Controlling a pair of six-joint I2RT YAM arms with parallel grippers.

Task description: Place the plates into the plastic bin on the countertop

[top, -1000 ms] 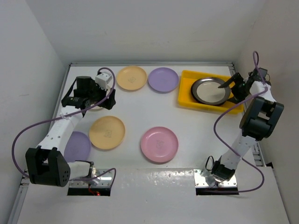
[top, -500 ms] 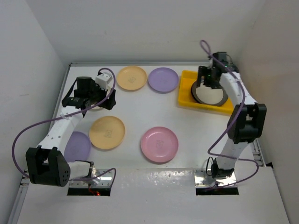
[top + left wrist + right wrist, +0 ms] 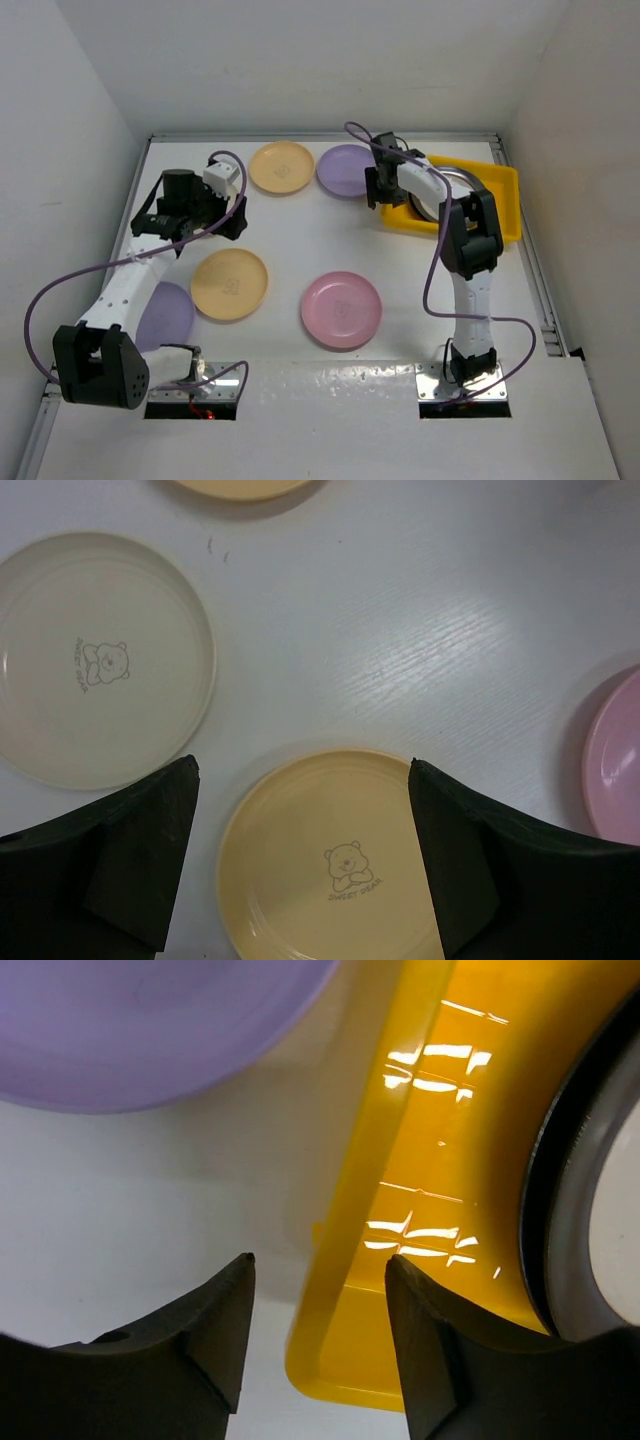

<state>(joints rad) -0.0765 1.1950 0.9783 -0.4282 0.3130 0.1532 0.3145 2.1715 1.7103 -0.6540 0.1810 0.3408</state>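
Dark-rimmed plate [image 3: 562,1210] off right edge

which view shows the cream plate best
The left wrist view: the cream plate shows nearly whole, bear print included. From the top the left arm covers it almost entirely; the right wrist view misses it.

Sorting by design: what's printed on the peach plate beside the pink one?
A small bear with lettering beneath, centred on the peach plate; clearest in left wrist view.

Bright, even overhead light w/ soft, faint shadows. White glare streaks are flashing off the shallow yellow plastic bin [image 3: 400,1160]. The glossy white countertop [image 3: 290,235] is shining near the arm bases. Wrist views are looking slightly soft.
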